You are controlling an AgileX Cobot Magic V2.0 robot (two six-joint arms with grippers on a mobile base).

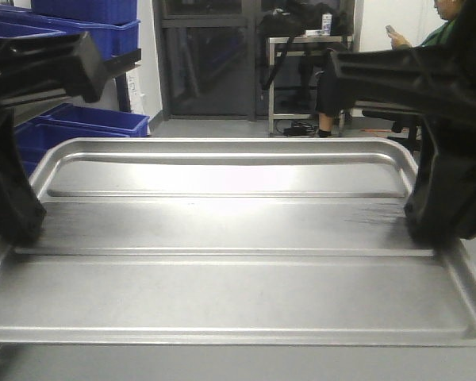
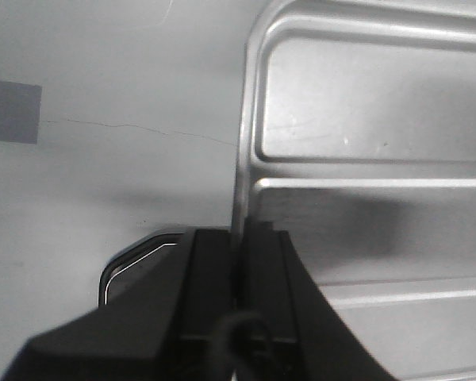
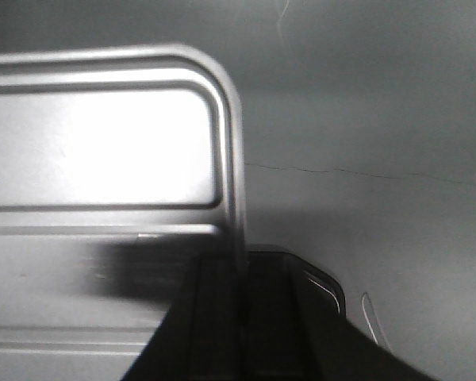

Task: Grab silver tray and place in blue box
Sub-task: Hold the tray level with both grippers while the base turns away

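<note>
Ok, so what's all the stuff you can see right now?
silver tray: one, shiny silver, right in front, gripped at both short ends.
blue crates: several, blue, stacked far left.
metal table: one, grey, at the back beside the dark door, black bag on top.
person: one, green top, seated far right, holding a phone.
floor: grey, under the tray.
left fingers: black, shut on the tray's left rim.
right fingers: black, shut on its right rim.

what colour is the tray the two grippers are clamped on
Shiny silver metal. The tray shows best in the front-facing view.
</note>
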